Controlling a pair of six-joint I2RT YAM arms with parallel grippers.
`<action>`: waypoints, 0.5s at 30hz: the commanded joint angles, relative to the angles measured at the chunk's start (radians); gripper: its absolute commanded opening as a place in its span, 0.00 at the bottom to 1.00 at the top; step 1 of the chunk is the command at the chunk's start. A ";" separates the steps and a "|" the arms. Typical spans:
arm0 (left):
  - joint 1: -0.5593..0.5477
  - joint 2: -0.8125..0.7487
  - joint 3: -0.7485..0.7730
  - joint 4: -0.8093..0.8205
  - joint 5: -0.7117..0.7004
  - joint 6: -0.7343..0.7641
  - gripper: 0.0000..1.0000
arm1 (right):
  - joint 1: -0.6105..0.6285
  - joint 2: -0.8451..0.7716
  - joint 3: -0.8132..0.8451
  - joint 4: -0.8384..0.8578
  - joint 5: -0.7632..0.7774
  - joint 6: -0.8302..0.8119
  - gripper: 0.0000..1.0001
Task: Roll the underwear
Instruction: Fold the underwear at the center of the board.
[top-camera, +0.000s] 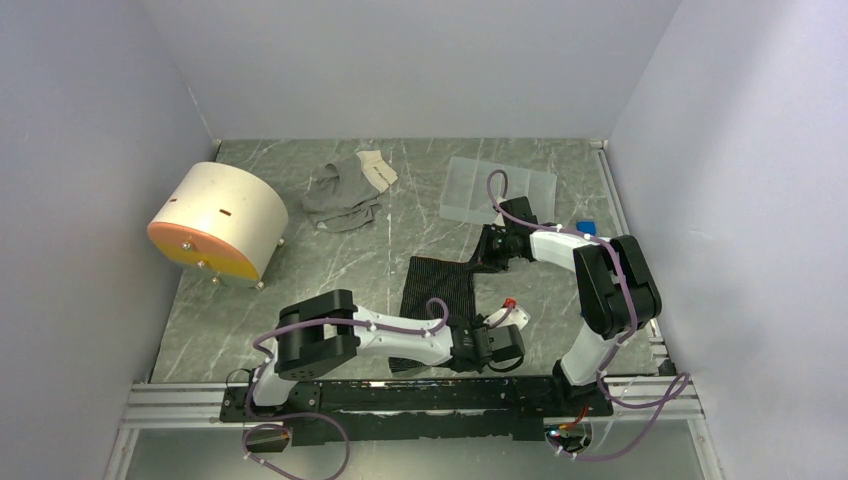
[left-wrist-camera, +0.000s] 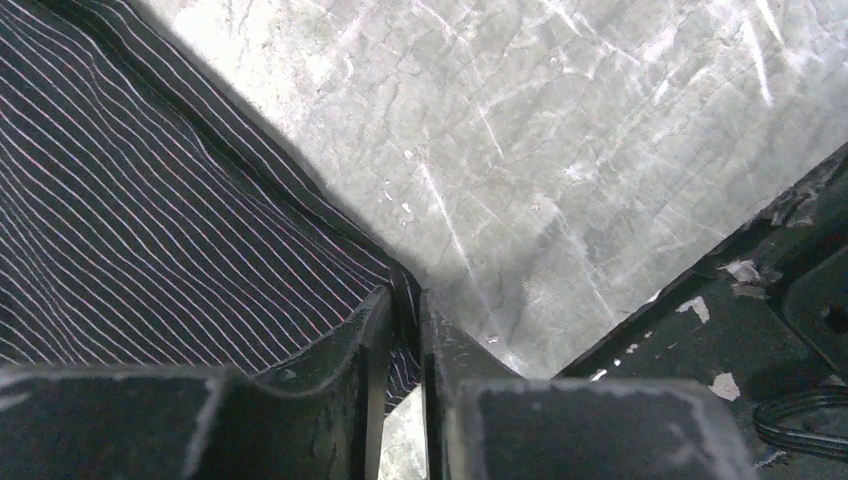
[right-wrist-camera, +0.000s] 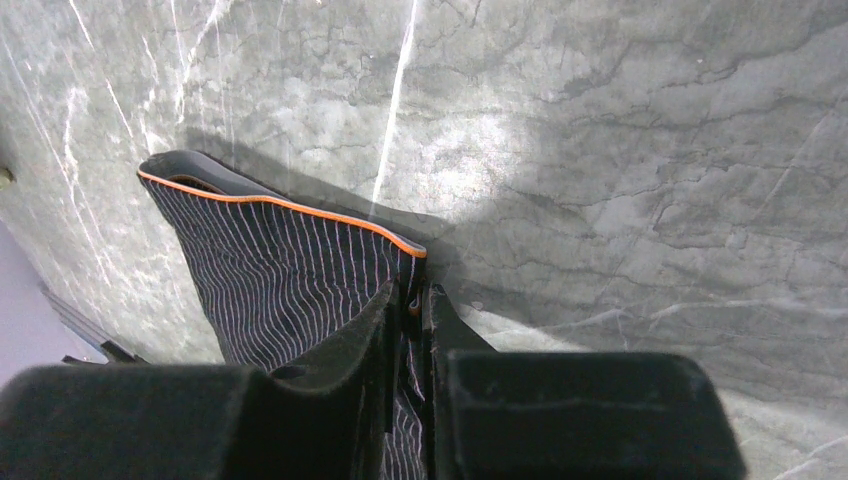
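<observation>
The underwear (top-camera: 440, 290) is dark with thin pale stripes and lies spread on the marble table between the two arms. My left gripper (top-camera: 488, 346) is at its near right corner. In the left wrist view the fingers (left-wrist-camera: 405, 300) are pressed together with the striped fabric's (left-wrist-camera: 150, 220) edge pinched between them. My right gripper (top-camera: 492, 250) is at the far right corner. In the right wrist view it (right-wrist-camera: 410, 300) is shut on the orange-trimmed waistband (right-wrist-camera: 290, 208), and the cloth (right-wrist-camera: 280, 280) hangs slightly lifted from the table.
A white drum with an orange face (top-camera: 215, 222) lies at the left. A grey pile of clothes (top-camera: 345, 188) and a clear plastic tray (top-camera: 497, 190) sit at the back. A small blue item (top-camera: 586, 226) is at the right wall. The metal rail (top-camera: 400, 400) runs along the near edge.
</observation>
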 joint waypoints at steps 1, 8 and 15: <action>-0.010 0.032 0.017 -0.072 -0.055 -0.017 0.18 | -0.005 -0.021 0.013 -0.009 -0.012 -0.015 0.14; -0.010 -0.051 -0.021 -0.007 -0.028 -0.010 0.05 | -0.004 -0.039 0.034 -0.038 -0.021 -0.015 0.11; 0.019 -0.210 -0.155 0.156 0.079 -0.061 0.05 | 0.011 -0.078 0.074 -0.095 0.042 0.011 0.07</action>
